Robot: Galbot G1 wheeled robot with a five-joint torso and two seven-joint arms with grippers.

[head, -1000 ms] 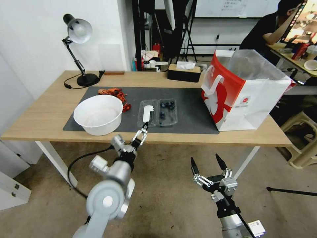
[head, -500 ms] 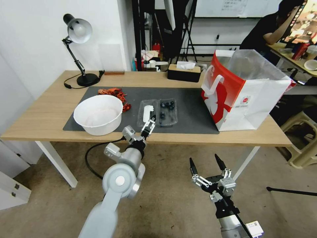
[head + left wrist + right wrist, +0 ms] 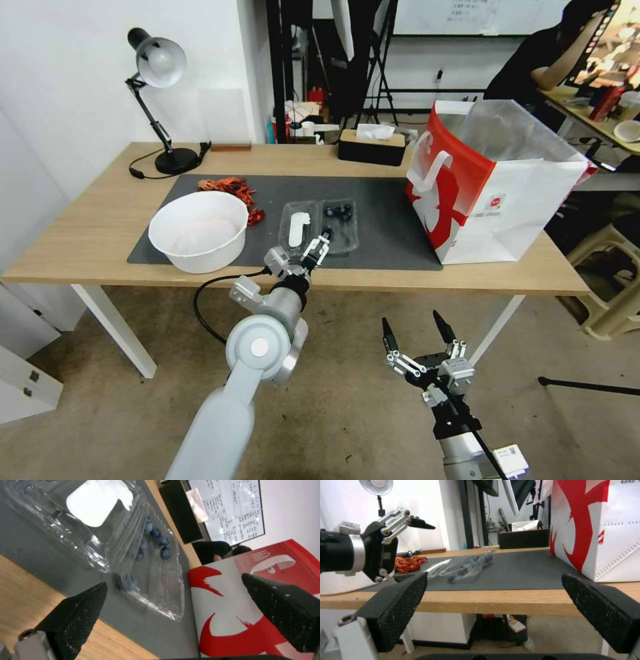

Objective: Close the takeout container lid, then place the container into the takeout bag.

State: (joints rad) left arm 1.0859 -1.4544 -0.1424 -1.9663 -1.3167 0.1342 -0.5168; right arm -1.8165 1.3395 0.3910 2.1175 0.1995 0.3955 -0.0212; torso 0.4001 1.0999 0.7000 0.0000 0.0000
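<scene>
While your left tool hovers spread by the open takeout container, hook the lid's outer edge and fold it over slowly.

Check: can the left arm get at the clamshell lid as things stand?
Probably yes. The left gripper, fingers open, hovers at the near edge of the lid, which lies flat and open; the white bowl sits clear to its side.

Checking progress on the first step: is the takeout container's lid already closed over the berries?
No: in the head view the lid lies flat open on the mat beside the berry half of the takeout container.
</scene>
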